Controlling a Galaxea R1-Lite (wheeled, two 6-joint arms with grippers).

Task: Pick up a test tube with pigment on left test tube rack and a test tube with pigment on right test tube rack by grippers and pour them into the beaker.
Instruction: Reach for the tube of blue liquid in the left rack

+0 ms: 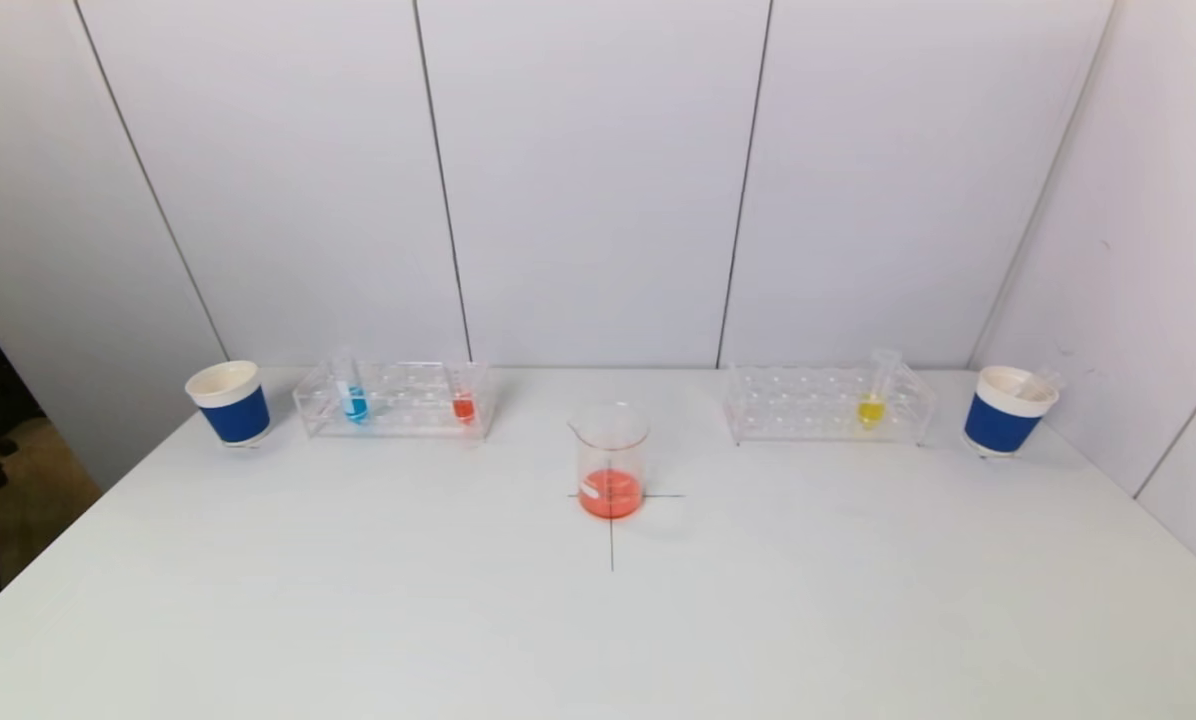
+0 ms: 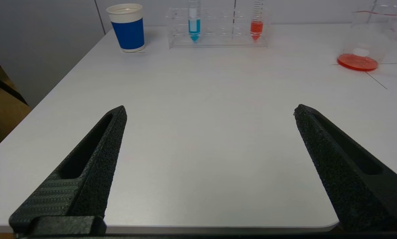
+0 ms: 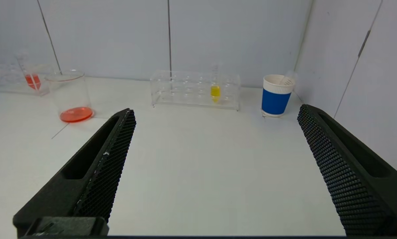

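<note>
Left gripper (image 2: pixel 210 111) spread wide, holding nothing, high above near table edge. Far ahead of it: left rack (image 2: pixel 218 28) with blue tube (image 2: pixel 194 28) and red tube (image 2: pixel 256 28). Right gripper (image 3: pixel 216 113) also spread, empty; yellow tube (image 3: pixel 215 90) in right rack (image 3: pixel 195 89) straight ahead. Beaker (image 1: pixel 611 462) with orange liquid sits between racks.

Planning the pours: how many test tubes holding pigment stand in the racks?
3: a blue-pigment tube and a red-pigment tube in the clear left rack; a yellow-pigment tube in the clear right rack.
</note>
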